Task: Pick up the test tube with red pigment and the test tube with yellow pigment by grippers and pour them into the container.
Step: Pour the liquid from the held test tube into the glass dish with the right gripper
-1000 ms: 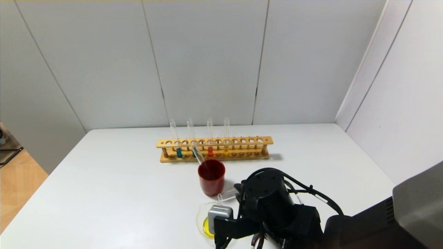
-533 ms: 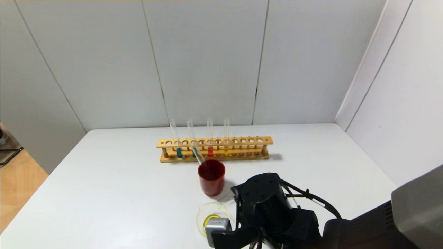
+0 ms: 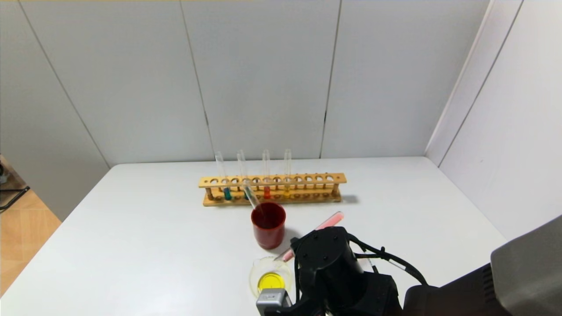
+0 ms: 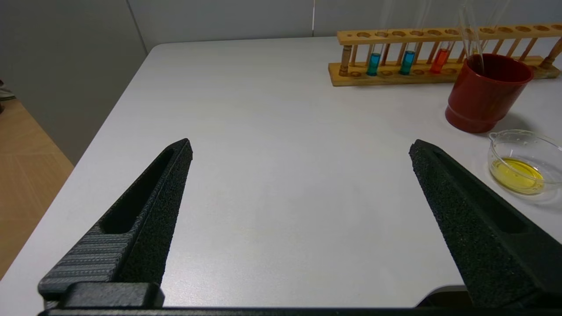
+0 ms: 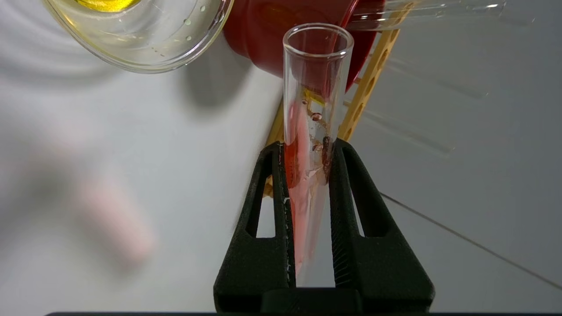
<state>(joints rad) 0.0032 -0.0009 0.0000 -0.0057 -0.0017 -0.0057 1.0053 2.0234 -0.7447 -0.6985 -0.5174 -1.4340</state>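
My right gripper is shut on the test tube with red pigment. In the head view this tube lies tilted, its round end raised and its mouth low by the far rim of the container. Red liquid is spread along the tube's inside, short of the mouth. The container, a clear glass dish, holds yellow liquid. A second red tube and a yellow tube stand in the wooden rack. My left gripper is open and empty over bare table.
A dark red cup stands just behind the container with an empty tube leaning in it. Teal tubes stand at the rack's left end. My right arm covers the table's near right part.
My right arm has rolled, tipping the tube so its round end rises. The red liquid now runs along the tube. The dish's yellow liquid is now uncovered.
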